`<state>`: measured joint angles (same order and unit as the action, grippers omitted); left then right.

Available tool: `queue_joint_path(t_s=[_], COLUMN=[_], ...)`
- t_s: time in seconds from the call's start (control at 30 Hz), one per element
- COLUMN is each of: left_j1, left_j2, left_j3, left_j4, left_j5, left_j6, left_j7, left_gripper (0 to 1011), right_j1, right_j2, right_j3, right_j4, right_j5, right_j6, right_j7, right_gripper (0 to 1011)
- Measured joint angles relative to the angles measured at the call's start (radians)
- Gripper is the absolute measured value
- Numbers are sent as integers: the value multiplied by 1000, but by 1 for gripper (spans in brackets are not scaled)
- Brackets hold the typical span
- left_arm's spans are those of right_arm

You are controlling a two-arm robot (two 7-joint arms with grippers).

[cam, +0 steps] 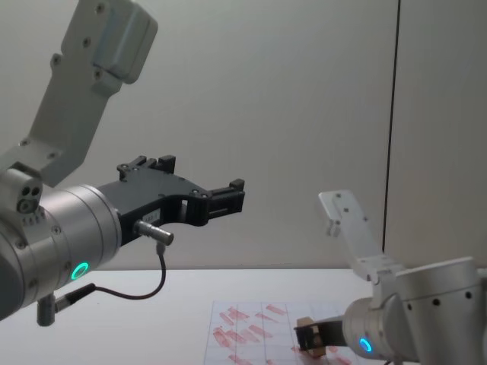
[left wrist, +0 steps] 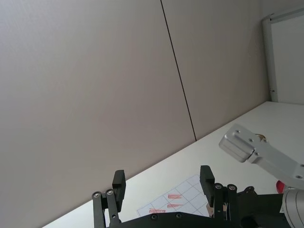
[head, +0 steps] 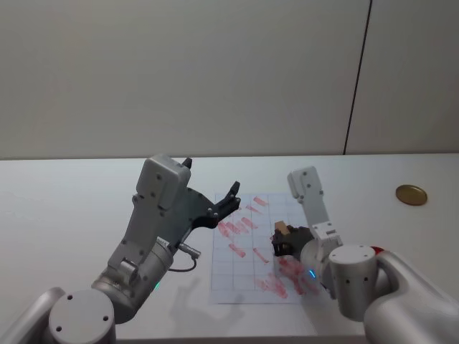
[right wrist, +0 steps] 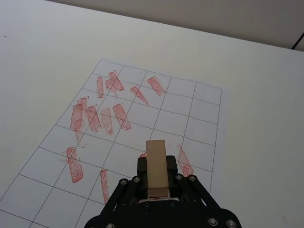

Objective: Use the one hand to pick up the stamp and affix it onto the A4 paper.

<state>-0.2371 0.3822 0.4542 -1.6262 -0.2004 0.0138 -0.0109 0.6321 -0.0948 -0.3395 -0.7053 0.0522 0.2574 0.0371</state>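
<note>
A4 paper [right wrist: 199,109] under stamp [right wrist: 156,166]; disc [head: 411,194] well right.

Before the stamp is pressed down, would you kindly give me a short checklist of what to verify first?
1. Grip: ok. The right tool is shut on the stamp, which stands straight between its fingers.
2. Position: ok. The stamp is over the A4 paper, well inside its edges.
3. Free spot underneath: cannot tell. The stamp hides that cell, and red marks lie close beside it.
4. Ink on the stamp face: cannot tell, as it faces down.
5. Left tool out of the way: ok. It is open and raised high above the table.
</note>
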Motion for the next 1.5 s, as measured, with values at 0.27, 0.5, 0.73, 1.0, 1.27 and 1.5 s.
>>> queue_joint_path(t_s=[0.27, 0.5, 0.73, 1.0, 1.27, 1.5], left_j1=[0, 0, 0, 0, 0, 0], left_j2=[0, 0, 0, 0, 0, 0], left_j3=[0, 0, 0, 0, 0, 0], left_j4=[0, 0, 0, 0, 0, 0], left_j5=[0, 0, 0, 0, 0, 0], left_j6=[0, 0, 0, 0, 0, 0], left_j7=[0, 0, 0, 0, 0, 0], left_gripper=[993, 993, 993, 993, 993, 993], right_j1=[39, 66, 87, 108, 129, 142], right_j2=[-20, -34, -43, -52, -61, -65], right_j3=[-5, -5, -5, -2, 2, 9], right_j4=[80, 131, 172, 217, 261, 286], right_j5=[0, 1, 1, 1, 2, 4], right_j6=[-7, -9, -9, -12, -19, -27], right_j7=[4, 5, 4, 3, 2, 1], right_gripper=[219, 218, 219, 219, 219, 218])
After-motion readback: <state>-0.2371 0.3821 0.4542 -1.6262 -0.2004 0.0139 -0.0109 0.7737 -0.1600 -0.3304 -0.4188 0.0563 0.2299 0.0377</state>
